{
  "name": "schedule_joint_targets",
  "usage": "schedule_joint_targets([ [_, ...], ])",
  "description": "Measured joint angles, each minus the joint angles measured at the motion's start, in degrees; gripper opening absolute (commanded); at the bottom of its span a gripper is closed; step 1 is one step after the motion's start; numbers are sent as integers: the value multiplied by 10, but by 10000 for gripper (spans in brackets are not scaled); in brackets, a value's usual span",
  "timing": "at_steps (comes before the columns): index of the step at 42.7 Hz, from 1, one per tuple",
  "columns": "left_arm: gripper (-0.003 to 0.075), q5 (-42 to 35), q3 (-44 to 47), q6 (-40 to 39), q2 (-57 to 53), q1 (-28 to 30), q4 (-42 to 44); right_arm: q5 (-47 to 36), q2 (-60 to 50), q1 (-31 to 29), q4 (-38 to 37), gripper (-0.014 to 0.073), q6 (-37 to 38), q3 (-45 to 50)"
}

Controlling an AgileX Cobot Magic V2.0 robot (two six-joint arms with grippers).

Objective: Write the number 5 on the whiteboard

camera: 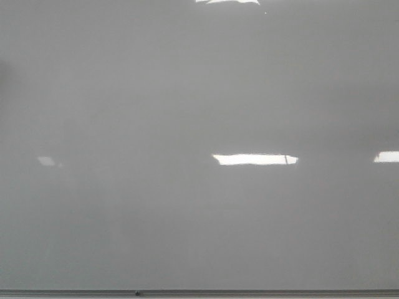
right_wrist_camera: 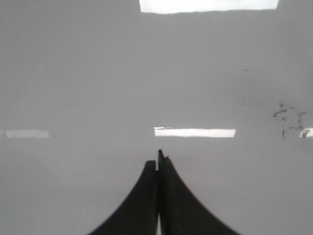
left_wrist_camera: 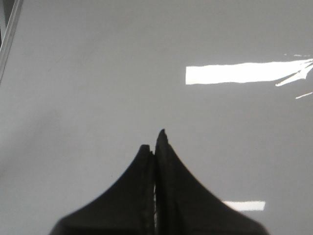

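Whiteboard (camera: 187, 99) fills my whole front view, glossy grey with its thin frame edge along the bottom, and I find no drawn digit on it there. On my left wrist feed the left gripper (left_wrist_camera: 155, 144) hangs over the board with its jaws pressed together on nothing, the frame edge showing at one corner. On my right wrist feed the right gripper (right_wrist_camera: 158, 159) has its jaws closed too, empty, with faint dark smudges (right_wrist_camera: 289, 119) well apart from them.
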Motion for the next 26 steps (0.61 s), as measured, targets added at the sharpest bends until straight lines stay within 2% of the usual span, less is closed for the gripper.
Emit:
schedule_joint_targets([
  [7, -20, 69, -81, 0, 9, 0, 0, 59, 73, 0, 0, -61, 0, -68],
  [14, -20, 161, -156, 0, 79, 0, 0, 100, 141, 0, 0, -61, 0, -118],
  [26, -20, 218, -173, 0, 171, 0, 0, 103, 204, 0, -1, -61, 0, -125],
])
